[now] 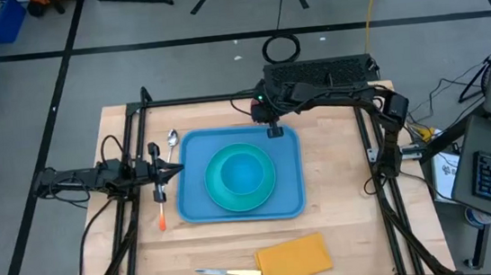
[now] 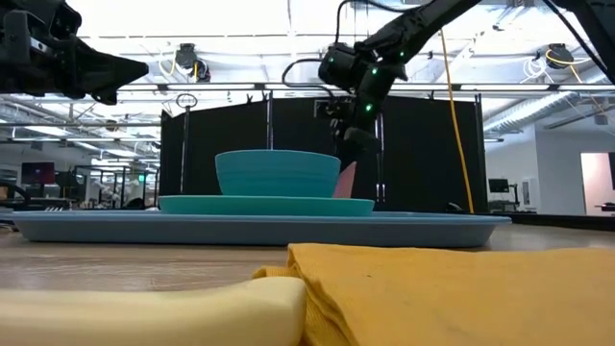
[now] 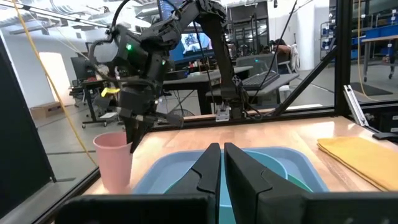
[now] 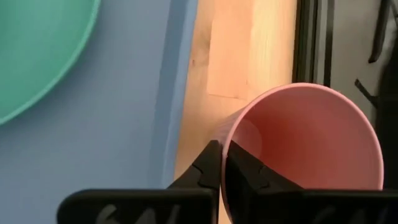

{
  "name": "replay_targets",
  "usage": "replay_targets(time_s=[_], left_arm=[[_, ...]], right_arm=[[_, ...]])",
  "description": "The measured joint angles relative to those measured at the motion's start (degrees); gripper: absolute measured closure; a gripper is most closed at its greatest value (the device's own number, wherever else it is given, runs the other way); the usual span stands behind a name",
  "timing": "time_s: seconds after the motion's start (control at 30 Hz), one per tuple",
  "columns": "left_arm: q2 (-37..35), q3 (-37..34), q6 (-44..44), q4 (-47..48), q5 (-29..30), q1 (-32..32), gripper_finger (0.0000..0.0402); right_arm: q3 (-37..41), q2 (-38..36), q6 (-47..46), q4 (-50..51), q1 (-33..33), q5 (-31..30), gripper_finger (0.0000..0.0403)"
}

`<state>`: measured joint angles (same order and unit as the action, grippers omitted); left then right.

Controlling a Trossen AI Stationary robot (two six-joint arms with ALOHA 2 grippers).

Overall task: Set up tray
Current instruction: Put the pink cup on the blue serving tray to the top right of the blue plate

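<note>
Tray first: I see the big blue rectangle lying flat on the wooden table, about mid-table and slightly left of centre, with a turquoise plate on it and a matching bowl standing on the plate. My right gripper is down at the tray's far right corner, and its jaws are pinched together on the rim of a pink cup, one finger inside the wall and one outside. The cup stands on the bare wood just beyond the tray's far edge, partly hidden behind the bowl in the low view, and I cannot tell whether it touches the tray's rim. My left gripper waits in the air just off the tray's left edge, pointing right toward the bowl, with its jaws closed and nothing between them. Left of the tray, near its far corner, a metal spoon lies on the wood, and nearer along the same side there is an orange handle, partly under the left arm, so I can't say what kind of utensil it belongs to. At the near edge of the table a folded yellow cloth lies right of centre, and a knife with a pale handle lies just to its left, its blade pointing left, well apart from the tray.
</note>
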<state>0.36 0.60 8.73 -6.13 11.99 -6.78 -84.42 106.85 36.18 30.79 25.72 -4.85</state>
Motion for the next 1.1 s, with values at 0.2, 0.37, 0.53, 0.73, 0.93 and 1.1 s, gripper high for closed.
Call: replay_targets(time_s=[0.2, 0.37, 0.53, 0.73, 0.93, 1.1], left_arm=[[0.0, 0.0, 0.0, 0.0, 0.0, 0.0, 0.0376], [0.0, 0.0, 0.0, 0.0, 0.0, 0.0, 0.0376], [0.0, 0.0, 0.0, 0.0, 0.0, 0.0, 0.0376], [0.0, 0.0, 0.0, 0.0, 0.0, 0.0, 0.0376], [0.0, 0.0, 0.0, 0.0, 0.0, 0.0, 0.0376], [0.0, 0.0, 0.0, 0.0, 0.0, 0.0, 0.0376]], right_arm=[[0.0, -4.3, -1.7, 1.8, -1.4, 0.1, 0.0402], [0.0, -7.8, -4.4, 5.1, -3.1, 0.1, 0.0402], [0.0, -11.1, -8.3, 10.8, -4.6, 0.1, 0.0402], [0.0, -13.7, -12.1, 16.8, -6.6, 0.2, 0.0403], [0.0, -13.8, -14.7, 21.5, -9.5, 0.4, 0.0403], [0.0, -13.8, -16.8, 22.6, -12.2, 0.4, 0.0403]])
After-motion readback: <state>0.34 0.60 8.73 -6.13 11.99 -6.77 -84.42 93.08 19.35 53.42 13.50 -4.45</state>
